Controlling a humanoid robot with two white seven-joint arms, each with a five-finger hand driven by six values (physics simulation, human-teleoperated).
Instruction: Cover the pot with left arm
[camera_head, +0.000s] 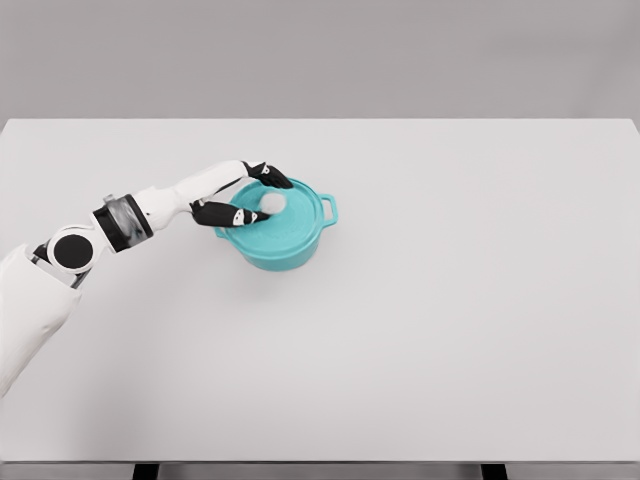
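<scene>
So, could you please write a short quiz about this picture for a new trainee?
1. True or false: the lid sits on the pot.
2. What is the left robot hand holding? A) the pot's side handle B) the white knob C) nothing
3. Fill in: the pot's visible side handle points toward the picture's ____.

Key:
1. True. The teal lid lies on the pot.
2. C. The fingers are spread open on either side of the white knob on the lid.
3. Right. The pot stands on the white table, left of its middle.
</scene>
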